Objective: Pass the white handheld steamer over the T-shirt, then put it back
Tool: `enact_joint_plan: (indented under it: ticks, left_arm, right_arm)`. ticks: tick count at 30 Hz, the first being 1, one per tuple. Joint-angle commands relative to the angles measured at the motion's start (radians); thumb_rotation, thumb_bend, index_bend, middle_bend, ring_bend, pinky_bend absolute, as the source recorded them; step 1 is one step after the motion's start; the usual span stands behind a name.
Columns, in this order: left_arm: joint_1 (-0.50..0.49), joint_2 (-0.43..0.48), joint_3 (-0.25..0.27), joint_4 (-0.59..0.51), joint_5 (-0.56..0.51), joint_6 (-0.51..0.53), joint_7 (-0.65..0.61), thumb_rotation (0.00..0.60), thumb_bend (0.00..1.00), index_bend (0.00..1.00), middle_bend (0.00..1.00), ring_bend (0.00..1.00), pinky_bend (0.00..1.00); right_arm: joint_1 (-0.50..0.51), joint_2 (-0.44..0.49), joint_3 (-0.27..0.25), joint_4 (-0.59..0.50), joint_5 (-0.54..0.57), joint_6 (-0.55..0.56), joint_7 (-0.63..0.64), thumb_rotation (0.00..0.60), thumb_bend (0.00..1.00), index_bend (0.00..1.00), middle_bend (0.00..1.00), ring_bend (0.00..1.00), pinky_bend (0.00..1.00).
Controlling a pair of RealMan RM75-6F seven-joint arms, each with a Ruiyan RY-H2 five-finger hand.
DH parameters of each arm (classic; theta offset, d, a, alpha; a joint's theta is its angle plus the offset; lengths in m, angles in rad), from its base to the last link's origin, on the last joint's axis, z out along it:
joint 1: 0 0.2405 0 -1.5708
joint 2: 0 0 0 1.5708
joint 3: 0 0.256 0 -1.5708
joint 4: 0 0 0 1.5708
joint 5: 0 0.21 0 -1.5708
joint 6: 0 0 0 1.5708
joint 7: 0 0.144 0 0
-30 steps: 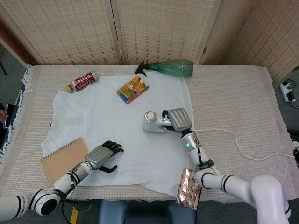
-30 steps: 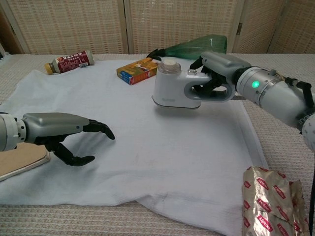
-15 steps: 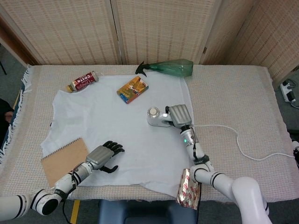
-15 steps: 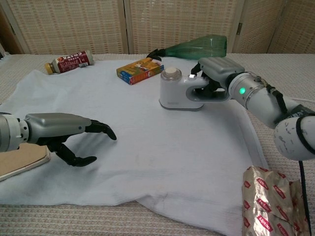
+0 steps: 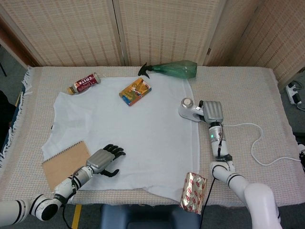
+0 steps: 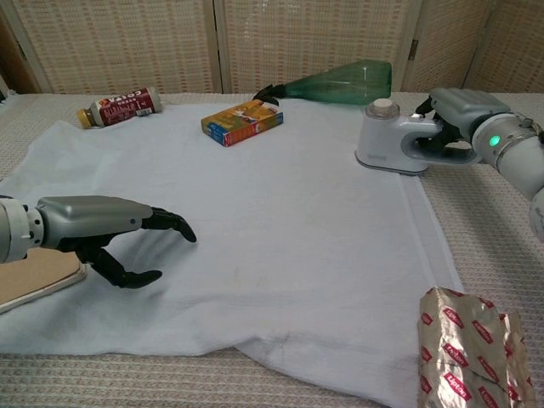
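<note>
The white handheld steamer (image 5: pixel 188 109) (image 6: pixel 388 144) stands at the right edge of the white T-shirt (image 5: pixel 128 133) (image 6: pixel 280 238), which is spread flat on the table. My right hand (image 5: pixel 212 111) (image 6: pixel 460 115) grips the steamer's handle from the right side. My left hand (image 5: pixel 106 160) (image 6: pixel 106 234) rests on the shirt's near left part, fingers apart and holding nothing.
A green spray bottle (image 5: pixel 171 69) (image 6: pixel 336 82) lies at the back, with a small colourful box (image 5: pixel 135 91) (image 6: pixel 242 121) on the shirt and a red-labelled bottle (image 5: pixel 84 83) (image 6: pixel 121 104) at the back left. A notebook (image 5: pixel 64 163) and a foil packet (image 5: pixel 193 192) (image 6: pixel 472 348) sit near the front edge. The steamer's cord (image 5: pixel 259 143) trails right.
My right hand has carried the steamer from the middle of the shirt to its right edge and set it lower. The left hand has stayed put.
</note>
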Motion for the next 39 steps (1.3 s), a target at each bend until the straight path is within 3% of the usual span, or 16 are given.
enact_joint_plan:
  ticks: [1,9,15,26,39]
  left_arm:
    - [0.001,0.004,0.001,-0.003,0.002,0.002,0.0,0.371,0.48,0.17,0.11,0.01,0.0]
    - [0.004,0.013,-0.002,-0.014,0.008,0.016,-0.002,0.371,0.48,0.17,0.11,0.01,0.0]
    - [0.003,0.009,-0.003,-0.014,0.007,0.016,0.001,0.368,0.48,0.17,0.11,0.01,0.0]
    - [-0.001,0.003,0.0,-0.016,-0.004,0.012,0.015,0.378,0.48,0.17,0.11,0.01,0.0]
    - [-0.001,0.006,0.003,-0.018,-0.011,0.006,0.012,0.376,0.48,0.17,0.11,0.01,0.0]
  right_arm:
    - [-0.023,0.035,0.001,-0.03,-0.018,0.022,0.049,0.6,0.84,0.7,0.88,0.78,1.0]
    - [-0.035,0.115,-0.017,-0.229,-0.095,0.101,0.105,0.6,0.84,0.7,0.88,0.78,1.0]
    - [0.017,0.061,-0.02,-0.301,-0.098,0.068,0.053,0.6,0.84,0.7,0.88,0.78,1.0]
    - [0.121,-0.089,0.005,-0.138,-0.07,-0.003,0.011,0.6,0.84,0.7,0.88,0.78,1.0]
    - [0.102,-0.107,0.022,0.077,-0.033,-0.058,0.031,0.6,0.84,0.7,0.88,0.78,1.0]
